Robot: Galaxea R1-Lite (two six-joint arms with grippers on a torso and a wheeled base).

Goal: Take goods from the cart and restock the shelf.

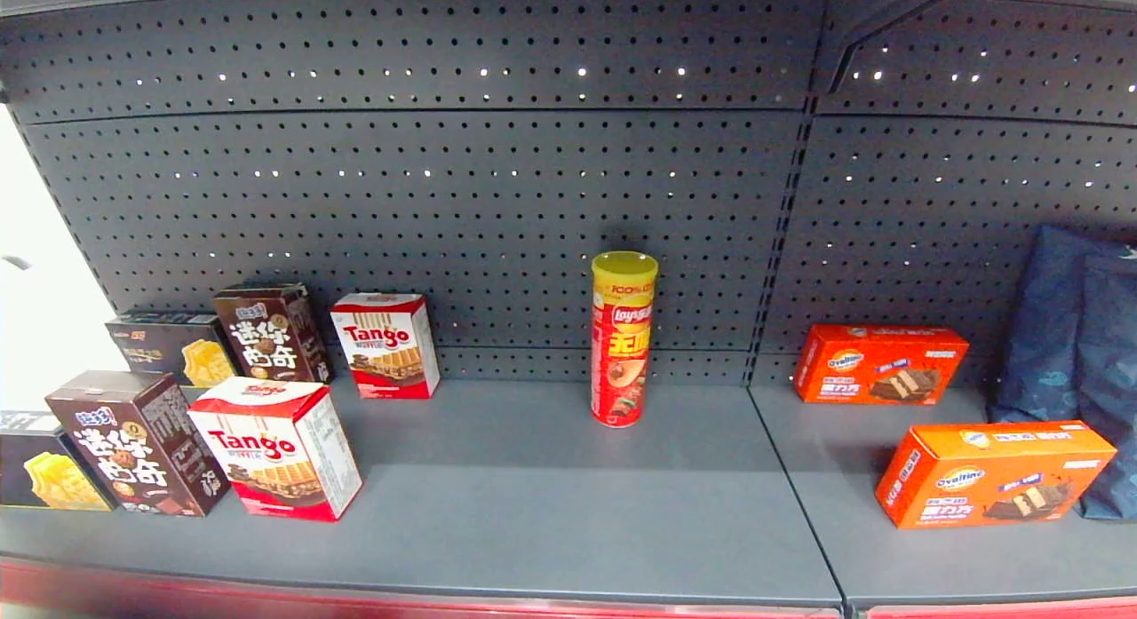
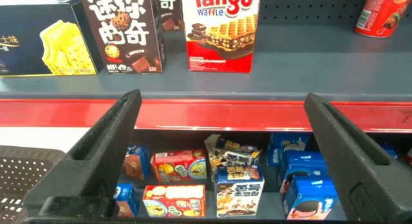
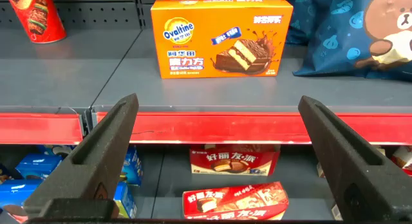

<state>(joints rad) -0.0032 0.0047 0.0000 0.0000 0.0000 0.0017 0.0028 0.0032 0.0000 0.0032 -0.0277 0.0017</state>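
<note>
The grey shelf (image 1: pixel 568 503) holds goods in rows. A tall red chips can (image 1: pixel 623 338) with a yellow lid stands mid-shelf near the back panel. At the left stand two red-and-white waffle boxes (image 1: pixel 277 448), brown cookie boxes (image 1: pixel 138 441) and dark boxes with yellow print (image 1: pixel 44 471). Two orange boxes (image 1: pixel 993 472) lie at the right. My left gripper (image 2: pixel 222 159) is open and empty, below and in front of the shelf's red edge (image 2: pixel 212 113), facing the waffle box (image 2: pixel 222 31). My right gripper (image 3: pixel 222 163) is open and empty, facing an orange box (image 3: pixel 221 37).
Blue bags (image 1: pixel 1079 353) lean at the shelf's far right. A lower shelf holds small snack boxes (image 2: pixel 219 185) and red pie boxes (image 3: pixel 233 161). A dark mesh basket (image 2: pixel 26 169) is beside the left gripper. Bare shelf room lies around the chips can.
</note>
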